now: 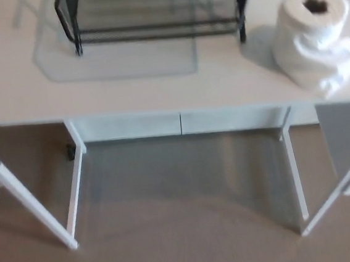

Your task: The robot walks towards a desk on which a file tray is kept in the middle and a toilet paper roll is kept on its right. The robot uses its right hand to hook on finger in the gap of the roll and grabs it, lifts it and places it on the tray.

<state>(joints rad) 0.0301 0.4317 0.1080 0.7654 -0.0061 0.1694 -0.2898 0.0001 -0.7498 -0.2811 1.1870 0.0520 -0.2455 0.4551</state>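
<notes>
Filling the lower half of the head view, the tan floor (187, 254) runs under and in front of a white desk (128, 92), whose top spans the whole width of the picture. Thin white legs (75, 190) slant down from the underside of the desk to the floor on both sides, and a pale panel shows behind them beneath the top.

On the desk, at the middle of the far side and cut by the upper edge of the picture, stands a black wire file tray (151, 12). Its mesh floor and dark corner posts are visible, and a soft grey shadow (116, 62) of it lies on the desk surface just in front.

To the right of the tray, apart from it and near the right edge of the desk, stands the white toilet paper roll (313, 31). It is upright, its dark hollow core facing up, and loose folds of paper sag from its front and right side onto the desk. The picture is slightly blurred, so finer detail of the paper cannot be made out.

Of the robot hands, only a dark tip of the left one appears, at the lower left corner of the view, so it cannot be told how the fingers of either one are set or whether they have hold of anything.
</notes>
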